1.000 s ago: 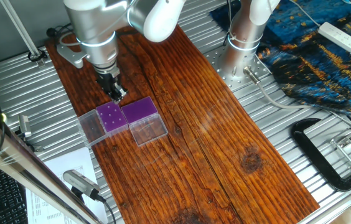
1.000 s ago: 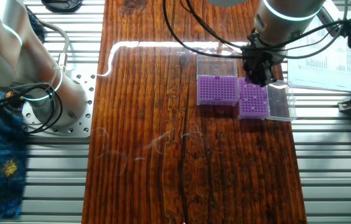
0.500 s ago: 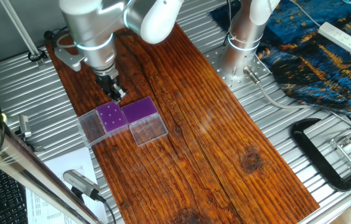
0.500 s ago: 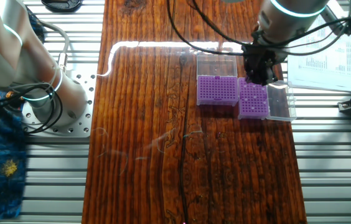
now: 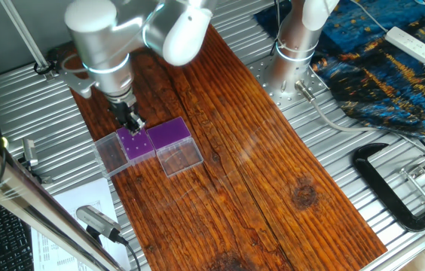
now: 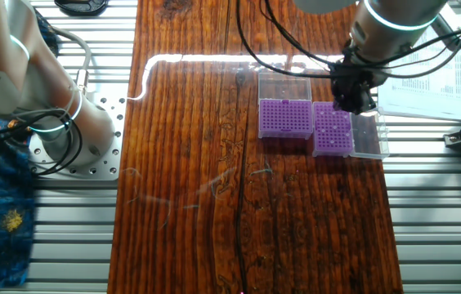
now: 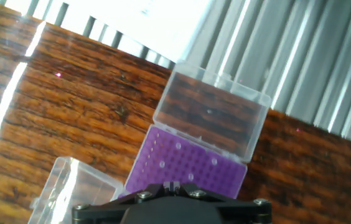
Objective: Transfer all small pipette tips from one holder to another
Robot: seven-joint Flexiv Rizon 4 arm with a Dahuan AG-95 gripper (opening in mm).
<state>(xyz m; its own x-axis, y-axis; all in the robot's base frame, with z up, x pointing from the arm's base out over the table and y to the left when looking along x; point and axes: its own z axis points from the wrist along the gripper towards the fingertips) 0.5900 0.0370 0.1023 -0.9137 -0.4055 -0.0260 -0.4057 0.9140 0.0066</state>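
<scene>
Two holders with purple perforated tops and clear lids folded open stand side by side on the wooden board. My gripper (image 5: 131,124) hangs just over the far edge of the left holder (image 5: 135,141); the other holder (image 5: 169,132) is to its right. In the other fixed view, the gripper (image 6: 353,102) is above the right-hand holder (image 6: 333,131). The hand view looks down on that holder (image 7: 185,163), where a few small pipette tips (image 7: 177,146) show as pale dots. The fingertips (image 7: 172,185) are pressed close together; whether they hold anything is not visible.
The open clear lids (image 5: 111,153) (image 5: 180,156) lie flat beside the holders. A second lid (image 7: 76,183) sits at the lower left of the hand view. Papers (image 6: 427,82) lie off the board beside the holders. The arm's base (image 5: 291,56) is bolted at the board's far side, and a black clamp (image 5: 393,188) lies right.
The arm has moved slightly sideways and the gripper is still over the holder with the tips, a little lower.
</scene>
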